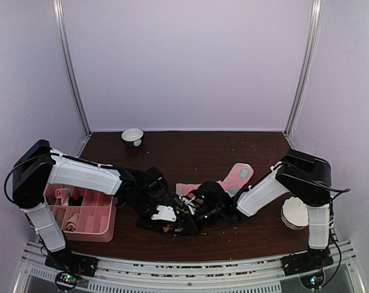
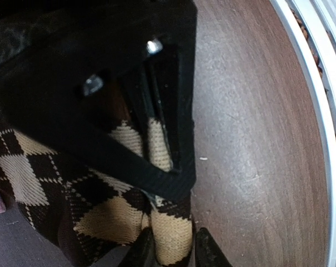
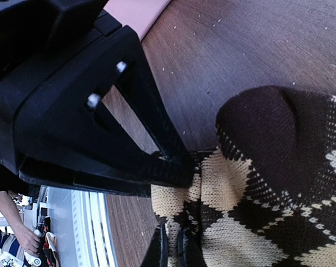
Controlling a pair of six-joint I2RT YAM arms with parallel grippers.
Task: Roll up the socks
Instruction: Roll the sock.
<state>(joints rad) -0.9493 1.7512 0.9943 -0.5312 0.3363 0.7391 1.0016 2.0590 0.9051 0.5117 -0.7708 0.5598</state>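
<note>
The brown-tan-black argyle socks (image 1: 183, 221) lie bunched near the table's front middle, mostly hidden by both grippers. My left gripper (image 1: 172, 215) is part open over a tan fold of argyle sock (image 2: 171, 233) in the left wrist view. My right gripper (image 1: 200, 210) is shut on a thin edge of argyle sock (image 3: 176, 245) in the right wrist view; more argyle fabric (image 3: 279, 183) spreads to its right. The pink socks with mint toe and heel (image 1: 224, 181) lie flat just behind the grippers, partly covered by the right arm.
A pink divided tray (image 1: 80, 213) with small items sits front left under my left arm. A white bowl (image 1: 132, 137) stands at the back. A white scalloped dish (image 1: 294, 212) sits front right. The table's front rail (image 2: 324, 111) is close.
</note>
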